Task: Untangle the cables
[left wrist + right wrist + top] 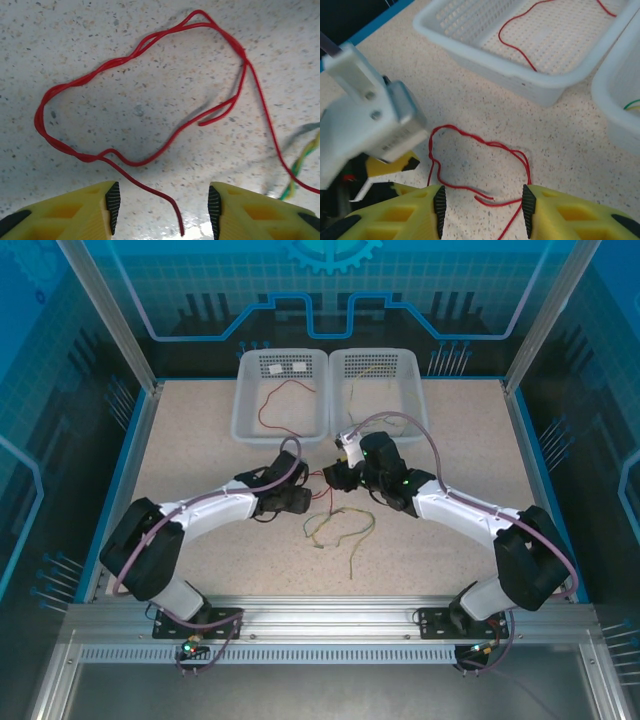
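Your red cable (117,61) lies looped on the table (150,30), crossing the yellow-green cable (300,162). The left gripper (162,207) and right gripper (482,207) stand half open astride its ends, gripping nothing. One red wire (512,46) already sits in a basket (520,80), so you're roughly partway.
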{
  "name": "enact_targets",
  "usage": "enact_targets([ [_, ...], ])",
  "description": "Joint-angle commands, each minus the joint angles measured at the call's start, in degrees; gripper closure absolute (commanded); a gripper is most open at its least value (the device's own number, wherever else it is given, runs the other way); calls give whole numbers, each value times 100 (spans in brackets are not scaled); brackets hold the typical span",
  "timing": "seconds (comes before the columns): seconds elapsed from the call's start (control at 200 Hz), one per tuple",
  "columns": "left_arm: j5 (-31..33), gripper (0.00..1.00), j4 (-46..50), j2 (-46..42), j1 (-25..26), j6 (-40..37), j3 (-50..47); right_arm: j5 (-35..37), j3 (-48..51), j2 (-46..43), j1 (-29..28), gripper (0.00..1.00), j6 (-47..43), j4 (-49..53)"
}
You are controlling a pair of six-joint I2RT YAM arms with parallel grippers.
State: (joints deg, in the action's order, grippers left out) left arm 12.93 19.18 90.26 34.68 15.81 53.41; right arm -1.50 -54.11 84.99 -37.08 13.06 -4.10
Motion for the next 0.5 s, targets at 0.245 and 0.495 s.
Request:
enact_targets([
  [0.245, 364, 50, 43, 673, -21, -509, 212, 200, -37, 29, -5, 53, 127, -83],
  [0.495, 448, 72, -37, 763, -18, -499, 229, 224, 68, -83, -10, 53, 118, -119],
])
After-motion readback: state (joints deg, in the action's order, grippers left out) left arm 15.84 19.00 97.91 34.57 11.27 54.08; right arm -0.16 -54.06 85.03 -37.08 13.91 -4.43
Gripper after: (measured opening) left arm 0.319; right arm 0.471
